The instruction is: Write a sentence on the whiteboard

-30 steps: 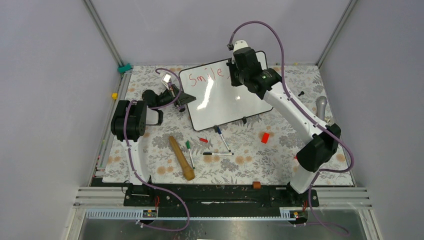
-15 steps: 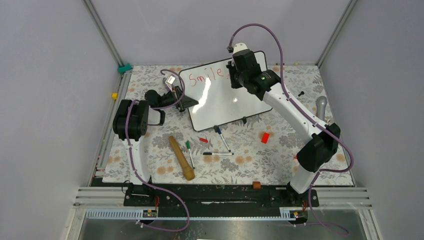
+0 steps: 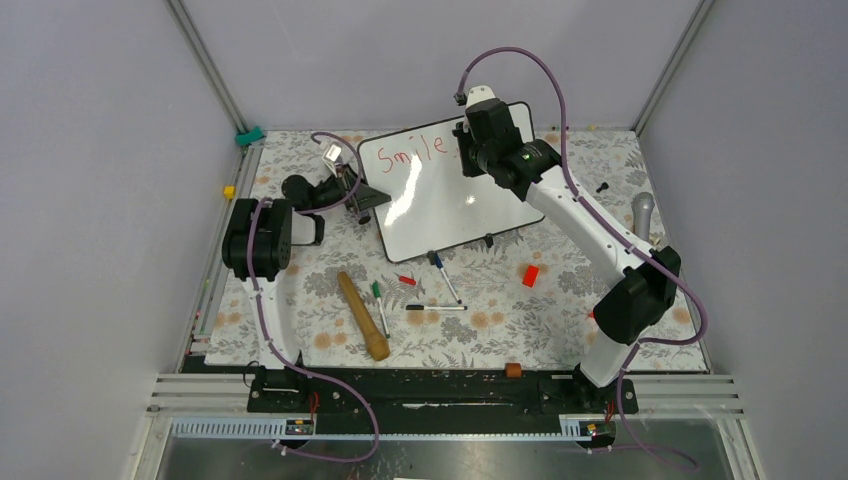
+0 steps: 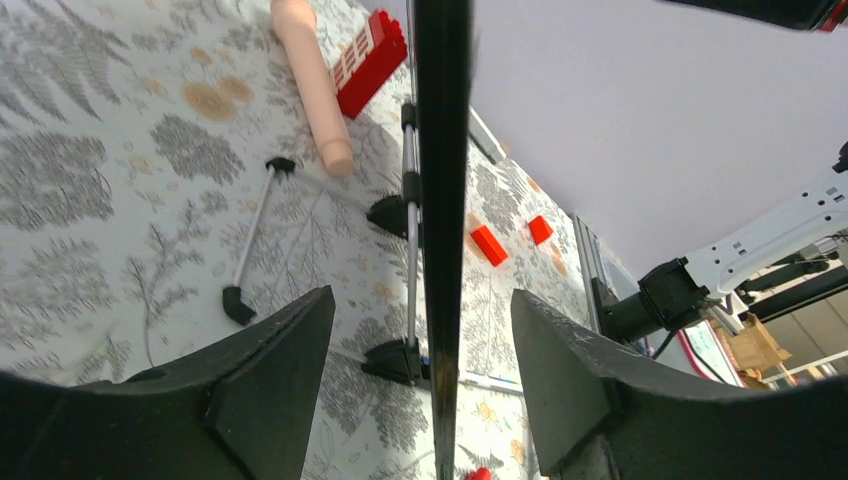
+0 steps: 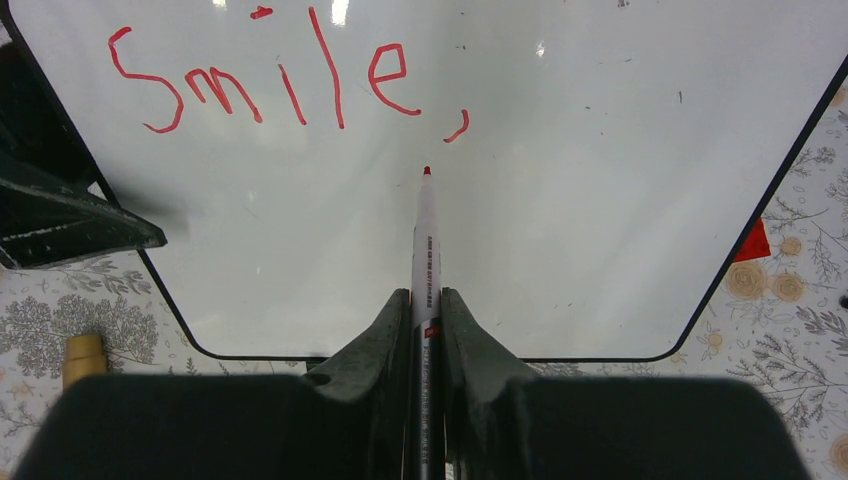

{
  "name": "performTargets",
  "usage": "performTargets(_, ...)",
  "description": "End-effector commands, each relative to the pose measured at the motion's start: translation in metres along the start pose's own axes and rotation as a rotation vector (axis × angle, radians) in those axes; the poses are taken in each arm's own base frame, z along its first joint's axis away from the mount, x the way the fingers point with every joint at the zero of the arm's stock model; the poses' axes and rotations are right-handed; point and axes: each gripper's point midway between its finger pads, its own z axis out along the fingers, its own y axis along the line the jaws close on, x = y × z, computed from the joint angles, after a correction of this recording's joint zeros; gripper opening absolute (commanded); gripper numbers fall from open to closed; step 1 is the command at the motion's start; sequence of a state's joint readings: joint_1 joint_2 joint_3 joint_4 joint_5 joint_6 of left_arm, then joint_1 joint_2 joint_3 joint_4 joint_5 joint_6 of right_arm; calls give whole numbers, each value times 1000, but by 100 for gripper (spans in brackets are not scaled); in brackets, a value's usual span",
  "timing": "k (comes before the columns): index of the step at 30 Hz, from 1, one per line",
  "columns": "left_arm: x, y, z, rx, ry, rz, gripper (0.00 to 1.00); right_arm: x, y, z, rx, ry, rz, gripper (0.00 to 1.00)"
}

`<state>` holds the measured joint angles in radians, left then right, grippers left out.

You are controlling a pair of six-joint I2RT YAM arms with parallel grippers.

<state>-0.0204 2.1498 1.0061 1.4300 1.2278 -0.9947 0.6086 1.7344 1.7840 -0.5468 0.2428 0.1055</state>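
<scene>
One word and a comma of the sentence [image 3: 412, 150] show from above, along the upper left of the whiteboard [image 3: 450, 205], which stands skewed, propped up above the flowered tabletop [image 3: 560, 300]. Your right hand [image 3: 466, 150] hangs over the board's upper middle, just past the comma. Your left hand [image 3: 368, 198] sits at the board's left edge. I judge that a second line is yet to be written, so plan to begin it low and far left, under the S, to leave room.

In the left wrist view, the left hand [image 4: 425, 305] is wide. Its fingers [image 4: 270, 380] stand either side of the board's black frame [image 4: 442, 150], seen edge-on, with a gap on both sides. It does not look to be pinching. Close on the frame before you press a stroke, or the board may slide.

In the right wrist view, the right hand [image 5: 425, 297] is clamped on a red marker [image 5: 426, 235], whose tip points at bare board just below the comma. I cannot tell whether the tip touches. Carry it clear of the surface to the left, then set it down lightly. Keep the barrel steep and draw letters no taller than those of "Smile".
</scene>
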Motion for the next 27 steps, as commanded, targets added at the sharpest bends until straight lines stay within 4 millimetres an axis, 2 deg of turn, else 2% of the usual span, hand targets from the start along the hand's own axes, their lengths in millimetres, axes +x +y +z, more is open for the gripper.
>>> performTargets(1,-31,-4,6,46,-10,82,66,-21,-5,-16,-1,-78,15,0)
performTargets(8,-43,-8,4,72,15,111,65,-22,-4,-16,-4,-82,15,0)
performTargets(10,-48,-2,-4,52,-3,105,64,-22,-4,-16,-7,-83,18,0)
performTargets(13,-51,-5,-4,36,-31,121,65,-22,-3,-15,-12,-83,20,0)
performTargets(19,-50,-5,-9,-26,-103,179,51,-22,-1,-16,-20,-81,22,0)
performTargets(27,-53,-4,-11,-23,-105,117,40,-21,-2,-17,-22,-85,23,0)
